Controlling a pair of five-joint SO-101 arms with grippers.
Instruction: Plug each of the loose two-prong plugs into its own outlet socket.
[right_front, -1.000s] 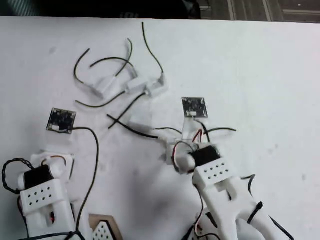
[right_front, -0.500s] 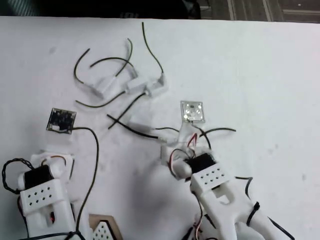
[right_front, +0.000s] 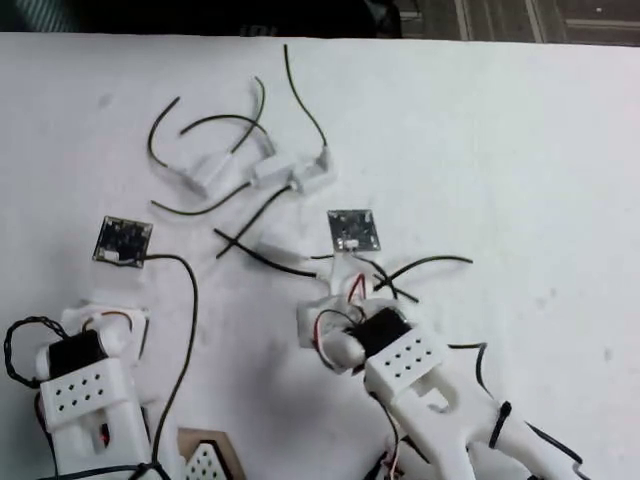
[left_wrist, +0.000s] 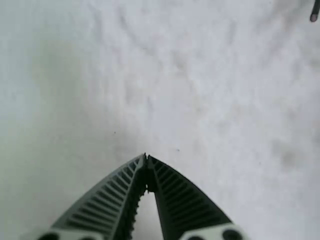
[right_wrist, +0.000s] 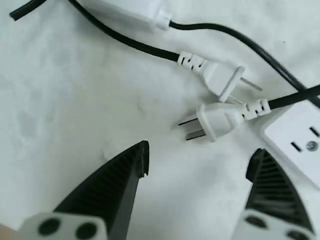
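Observation:
Two white two-prong plugs on black cords lie side by side on the white table: one plug (right_wrist: 220, 80) and a second plug (right_wrist: 216, 121), whose prongs face my right gripper. My right gripper (right_wrist: 200, 162) hangs open just short of the second plug, with nothing between its fingers. A white outlet socket (right_wrist: 299, 134) lies beside the plugs, and another white socket block (right_wrist: 131, 10) sits beyond them. My left gripper (left_wrist: 146, 161) is shut and empty over bare table. Three more white socket blocks (right_front: 270, 170) with black cords lie at the back.
The right arm (right_front: 400, 365) stands mid-table near the front, the left arm (right_front: 85, 390) at the front left. A small dark square board (right_front: 353, 231) sits at the right arm's tip, another board (right_front: 123, 240) ahead of the left arm. Black cords (right_front: 255, 215) cross the middle.
The right arm has swung left and drawn slightly back toward the front edge, taking its dark board with it. The left arm has not moved.

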